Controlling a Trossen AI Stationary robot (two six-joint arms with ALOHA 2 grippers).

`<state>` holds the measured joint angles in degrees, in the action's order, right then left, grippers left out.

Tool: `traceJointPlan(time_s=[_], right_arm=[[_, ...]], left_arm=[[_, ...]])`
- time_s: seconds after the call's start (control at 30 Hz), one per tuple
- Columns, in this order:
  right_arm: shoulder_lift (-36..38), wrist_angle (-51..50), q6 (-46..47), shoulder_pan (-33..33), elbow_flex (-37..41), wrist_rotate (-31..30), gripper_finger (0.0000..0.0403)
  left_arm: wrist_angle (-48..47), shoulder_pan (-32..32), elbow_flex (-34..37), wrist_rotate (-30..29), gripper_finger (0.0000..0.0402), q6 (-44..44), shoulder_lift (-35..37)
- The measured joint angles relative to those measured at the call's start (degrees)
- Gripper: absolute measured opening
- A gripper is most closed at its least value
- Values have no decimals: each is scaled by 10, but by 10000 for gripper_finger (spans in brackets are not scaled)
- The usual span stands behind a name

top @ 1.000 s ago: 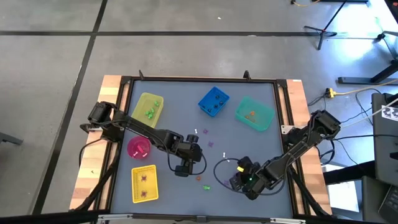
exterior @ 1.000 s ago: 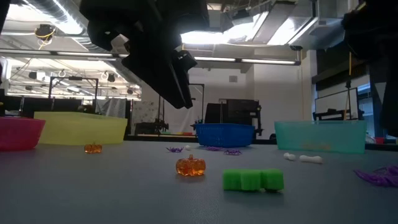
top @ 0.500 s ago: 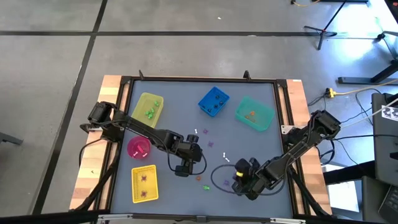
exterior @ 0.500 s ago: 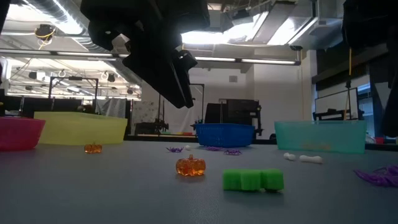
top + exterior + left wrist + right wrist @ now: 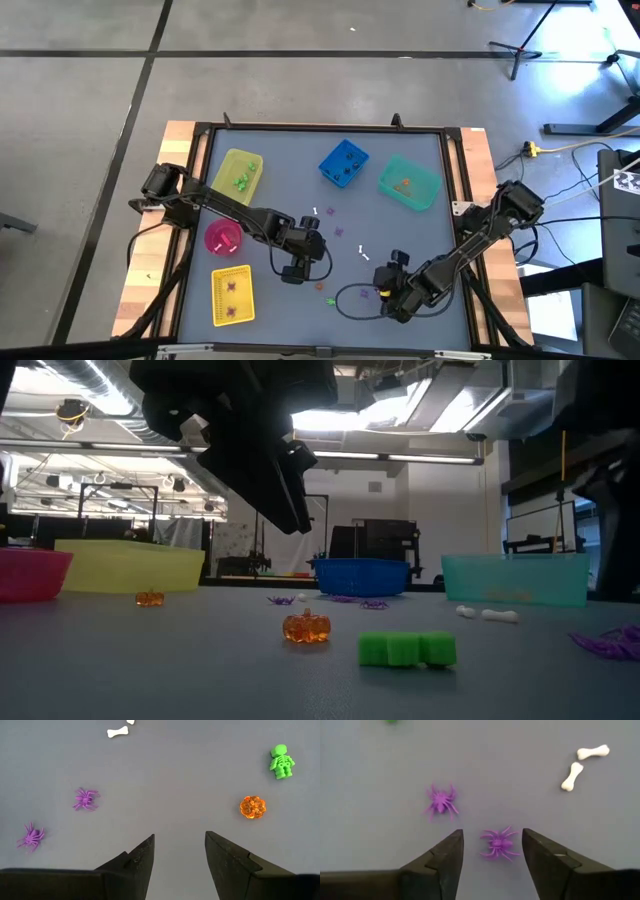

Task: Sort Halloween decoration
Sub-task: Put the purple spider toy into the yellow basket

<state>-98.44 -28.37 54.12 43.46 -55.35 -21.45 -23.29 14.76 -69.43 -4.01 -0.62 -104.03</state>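
Note:
Tiny trinkets lie loose on the grey table: purple spiders point(image 5: 338, 232), white bones point(image 5: 363, 253), an orange pumpkin point(image 5: 320, 286) and a green skeleton point(image 5: 332, 300). My left gripper point(image 5: 293, 270) hangs open and empty above the table's middle. Its wrist view point(image 5: 180, 845) shows two spiders point(image 5: 86, 799), the pumpkin point(image 5: 252, 806) and the skeleton point(image 5: 281, 762) ahead. My right gripper point(image 5: 385, 292) is open at the near right. In its wrist view point(image 5: 492, 847) its fingers stand on either side of a purple spider point(image 5: 498, 843) without touching it. Another spider point(image 5: 440, 802) lies beyond.
A yellow bin point(image 5: 240, 172), a blue bin point(image 5: 344, 163) and a teal bin point(image 5: 409, 183) stand along the far side. A pink bowl point(image 5: 222, 238) and a yellow tray point(image 5: 232, 295) stand at the left. Two bones point(image 5: 571, 776) lie near my right gripper.
My right gripper has come down a little and turned somewhat over the purple spiders, staying open. Its cable loop on the table has moved with it. My left arm has kept still.

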Motion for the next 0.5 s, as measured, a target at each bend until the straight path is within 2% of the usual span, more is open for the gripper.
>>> traceJointPlan(time_s=[0.5], right_arm=[[-45, 1, -4, 0, -2, 11, 191]], left_arm=[[0, 0, 0, -14, 159, 0, 0]])
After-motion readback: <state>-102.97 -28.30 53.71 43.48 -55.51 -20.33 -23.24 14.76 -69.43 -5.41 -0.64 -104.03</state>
